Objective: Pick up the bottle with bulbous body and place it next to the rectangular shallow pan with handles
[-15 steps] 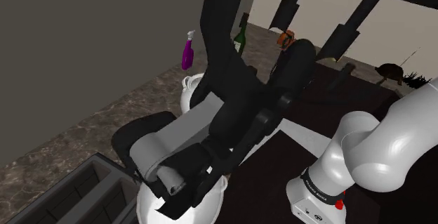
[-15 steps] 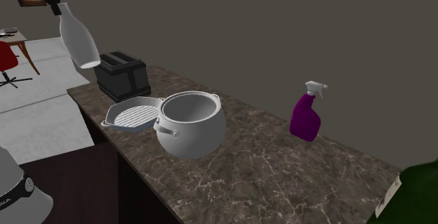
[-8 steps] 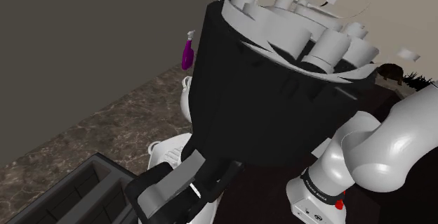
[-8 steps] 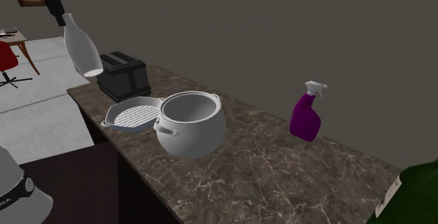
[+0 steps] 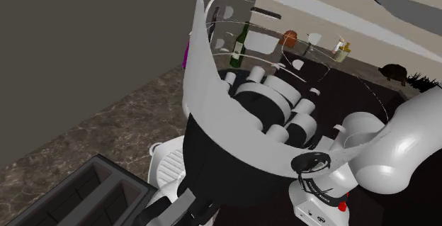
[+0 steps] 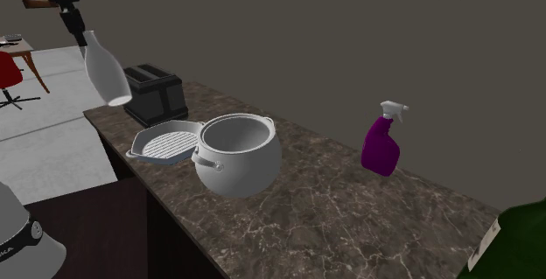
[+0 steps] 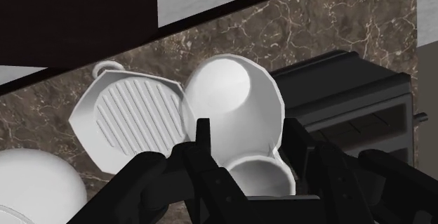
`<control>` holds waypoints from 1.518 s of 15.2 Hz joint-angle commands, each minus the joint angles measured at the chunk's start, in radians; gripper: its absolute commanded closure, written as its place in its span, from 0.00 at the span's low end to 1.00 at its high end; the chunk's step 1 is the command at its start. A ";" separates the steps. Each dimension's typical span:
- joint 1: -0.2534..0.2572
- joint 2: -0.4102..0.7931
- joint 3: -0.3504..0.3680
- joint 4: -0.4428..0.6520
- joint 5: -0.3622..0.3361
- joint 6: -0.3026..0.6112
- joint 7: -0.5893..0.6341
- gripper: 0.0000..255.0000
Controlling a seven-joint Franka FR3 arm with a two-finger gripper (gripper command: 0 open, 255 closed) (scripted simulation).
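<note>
The fingers [image 7: 204,144] clasp the white bottle [image 6: 107,72] by its neck. It hangs beside the black toaster [image 6: 154,94] at the end of the dark marbled desk [image 6: 332,216], at ten o'clock from the ribbed pan [image 6: 164,144] in the second exterior view. A grey wall [image 6: 262,41] stands behind.

Black toaster [image 6: 153,94], white pot [image 6: 236,153], purple sprayer [image 6: 382,142].
</note>
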 commanded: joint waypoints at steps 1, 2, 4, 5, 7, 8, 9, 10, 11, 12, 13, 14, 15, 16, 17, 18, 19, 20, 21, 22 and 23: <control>0.003 -0.004 0.003 -0.030 0.004 0.028 0.001 1.00; 0.003 -0.004 0.004 -0.043 0.005 0.041 0.001 1.00; 0.005 -0.004 0.008 -0.070 0.006 0.068 0.001 1.00; 0.005 -0.004 0.010 -0.083 0.007 0.081 0.002 1.00; 0.006 -0.002 0.014 -0.108 0.007 0.108 0.003 1.00; 0.007 -0.001 0.016 -0.121 0.007 0.122 0.004 1.00; 0.007 0.001 0.019 -0.133 0.007 0.135 0.005 1.00; 0.007 0.003 0.021 -0.145 0.007 0.149 0.006 1.00; 0.007 0.005 0.024 -0.157 0.007 0.162 0.007 1.00; 0.007 0.007 0.027 -0.168 0.006 0.176 0.008 1.00; 0.007 0.010 0.030 -0.179 0.005 0.189 0.010 1.00; 0.007 0.013 0.033 -0.190 0.004 0.203 0.012 1.00; 0.007 0.017 0.036 -0.201 0.003 0.217 0.014 1.00; 0.007 0.020 0.039 -0.212 0.002 0.230 0.016 1.00; 0.006 0.024 0.043 -0.223 0.000 0.244 0.018 1.00; 0.006 0.029 0.046 -0.233 -0.002 0.258 0.020 1.00; 0.005 0.033 0.050 -0.243 -0.004 0.272 0.023 1.00; 0.004 0.038 0.054 -0.253 -0.007 0.286 0.026 1.00; 0.003 0.043 0.057 -0.263 -0.009 0.299 0.029 1.00; 0.002 0.049 0.061 -0.272 -0.012 0.313 0.032 1.00; 0.001 0.055 0.065 -0.281 -0.016 0.327 0.036 1.00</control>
